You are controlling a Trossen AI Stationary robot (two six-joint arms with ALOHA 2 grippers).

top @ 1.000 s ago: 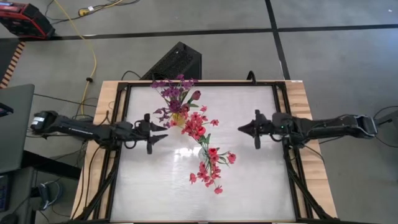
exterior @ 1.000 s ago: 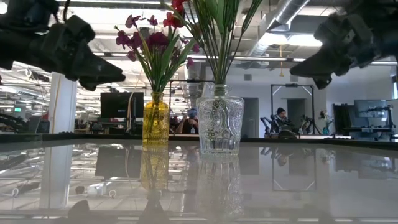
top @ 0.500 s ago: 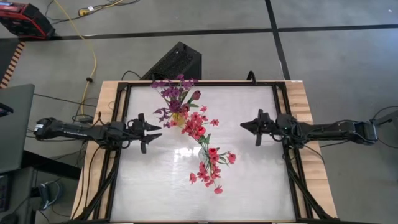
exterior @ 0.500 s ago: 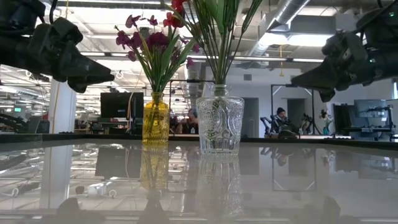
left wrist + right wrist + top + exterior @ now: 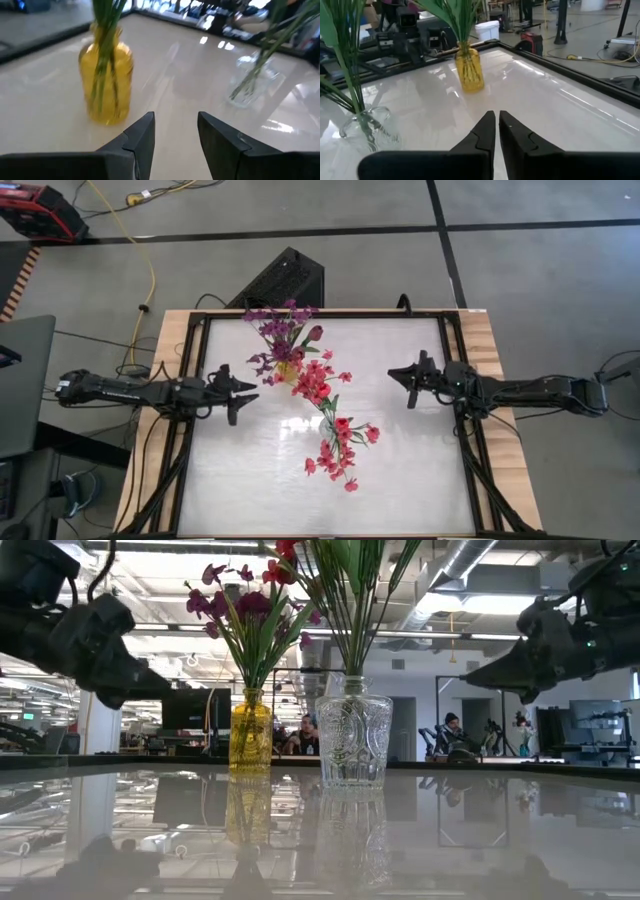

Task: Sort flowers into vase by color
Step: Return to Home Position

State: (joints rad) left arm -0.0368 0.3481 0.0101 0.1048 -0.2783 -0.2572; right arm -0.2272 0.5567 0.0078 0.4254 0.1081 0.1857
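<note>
A yellow glass vase stands on the table and holds purple-magenta sprigs and a dark maroon tulip bud. Beside it a clear cut-glass vase holds red-pink sprigs. Both vases also show in the left wrist view. My left gripper hovers open and empty left of the yellow vase, pointing between the two vases. My right gripper hovers shut and empty right of the vases.
The glossy white tabletop has a dark frame along its edges. A black box sits on the floor behind the far edge. People sit at desks in the room beyond.
My left gripper has drawn back toward the table's left edge, away from the yellow vase, and sunk a little. My right gripper has moved slightly toward the far edge. The vases and flowers have stayed where they were.
</note>
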